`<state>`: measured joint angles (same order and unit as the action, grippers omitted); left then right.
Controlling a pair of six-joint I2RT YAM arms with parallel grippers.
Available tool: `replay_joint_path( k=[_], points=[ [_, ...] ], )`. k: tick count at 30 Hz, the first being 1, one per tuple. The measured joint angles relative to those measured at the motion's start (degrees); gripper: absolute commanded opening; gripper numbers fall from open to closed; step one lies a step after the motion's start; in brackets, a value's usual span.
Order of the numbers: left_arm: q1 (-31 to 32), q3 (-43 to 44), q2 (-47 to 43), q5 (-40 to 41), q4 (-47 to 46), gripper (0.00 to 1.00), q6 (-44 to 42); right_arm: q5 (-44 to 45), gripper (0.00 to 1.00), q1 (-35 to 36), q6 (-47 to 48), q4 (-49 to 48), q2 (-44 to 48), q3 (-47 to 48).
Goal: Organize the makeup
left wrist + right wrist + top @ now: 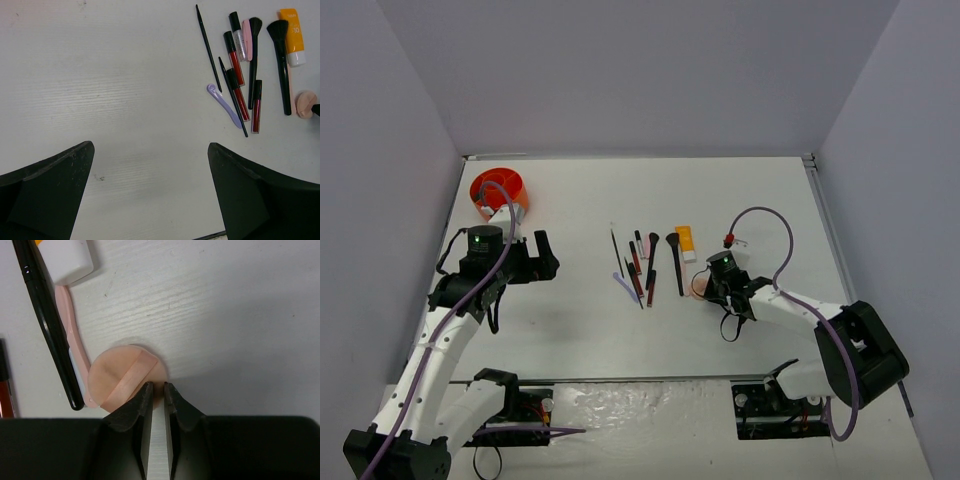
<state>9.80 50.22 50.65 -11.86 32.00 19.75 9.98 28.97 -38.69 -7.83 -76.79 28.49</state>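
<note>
We start with the powder puff (pixel 125 375), a flat round pad of soft peach-pink sponge with a smooth band set slantwise across its face. It lies on the bench (pixel 570 320) at the right end of the row of makeup. The right end effector (pixel 157 386) has its two black fingers pressed almost together, with only a thin slit between them, and the tips pinch the puff's near rim. A slim pale pink handle (pixel 70 325) reaches the puff's left edge, and along it lies the glossy black stem of the big brush (pixel 281 60), whose dark bristles fan out at the far end. Just beside that head sits the tube (pixel 292 36), orange plastic with a blunt white cap. Further left we see a smaller brush (pixel 253 60), a flat pink stick (pixel 247 39), and three lip-gloss tubes (pixel 234 57) of clear red with black caps. There is also a needle-thin black pencil (pixel 208 47) and a curved lilac stick (pixel 223 104); these pieces lie close together, some of them crossing. The bench is matt white with a faint woodgrain. Well apart on the left, the left end effector (pixel 150 200) hangs above bare bench with its broad black fingers spread wide and nothing between them. Beyond it, in the far left corner, stands the round orange holder (pixel 498 190), made of smooth plastic.
</note>
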Motion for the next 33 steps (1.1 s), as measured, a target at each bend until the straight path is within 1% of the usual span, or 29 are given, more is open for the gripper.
replay_joint_path(
  k=[2, 10, 17, 22, 28, 33],
  points=[
    [0.0, 0.0, 0.0, 0.0, 0.0, 0.96, 0.0, -0.2, 0.0, 0.0, 0.2, -0.3, -0.3, 0.0],
    [0.0, 0.0, 0.0, -1.4, -0.1, 0.96, 0.0, -0.5, 0.0, 0.0, 2.4, -0.4, 0.7, 0.0],
    [0.0, 0.0, 0.5, -3.7, -0.7, 0.96, 0.1, -0.6, 0.0, 1.1, 4.9, -0.1, 10.6, 0.0],
    [0.0, 0.0, 0.8, -5.3, -1.4, 0.96, 0.3, -0.9, 0.0, 1.3, 6.4, -0.1, 15.0, 0.0],
    [0.7, -0.3, 1.6, -9.8, -4.4, 0.96, 3.2, -4.5, 0.0, 2.0, 8.0, -2.0, 17.6, -0.1],
    [4.9, -1.4, 3.2, -14.5, -10.7, 0.96, 8.5, -10.2, 0.0, 4.1, 9.3, -7.9, 20.0, -0.6]
  ],
)
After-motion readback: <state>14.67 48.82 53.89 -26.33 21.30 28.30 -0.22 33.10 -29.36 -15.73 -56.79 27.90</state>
